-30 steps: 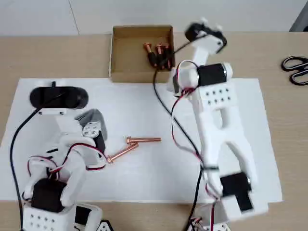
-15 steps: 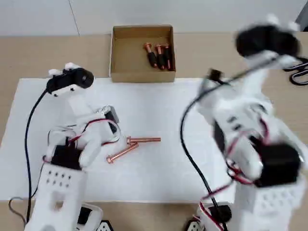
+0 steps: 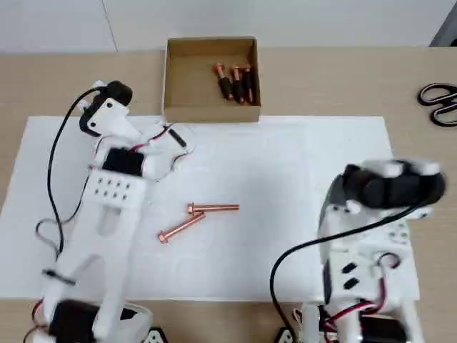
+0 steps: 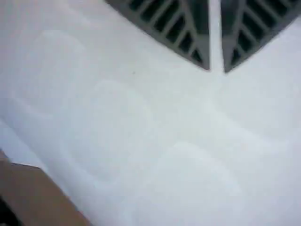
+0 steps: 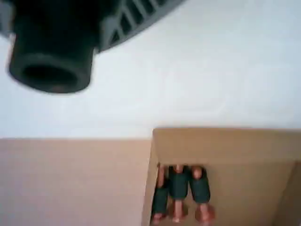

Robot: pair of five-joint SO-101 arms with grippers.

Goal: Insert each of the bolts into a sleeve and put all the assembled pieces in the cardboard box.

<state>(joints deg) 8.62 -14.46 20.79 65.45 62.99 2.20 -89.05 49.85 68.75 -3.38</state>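
Nearer the arm's base than the left gripper [image 3: 175,143], which hung all but closed and empty over the white sheet [image 3: 300,164] just short of the cardboard box [image 3: 166,86], two bare bolts [image 3: 214,208] lay close together, so a good pick would likely take one by mid-shank.

Cardboard box [image 3: 187,87]: open top, upright, on the bare table at the far edge of the white sheet. Three assembled pieces [image 3: 235,83] lie side by side by its right wall, dark sleeves with copper ends. Two bare copper bolts on the sheet: one [image 3: 213,208] lying crosswise, the other [image 3: 181,227] diagonal, its tip nearly touching the first one's head end. A black sleeve [image 5: 49,61] is seen bore end-on.
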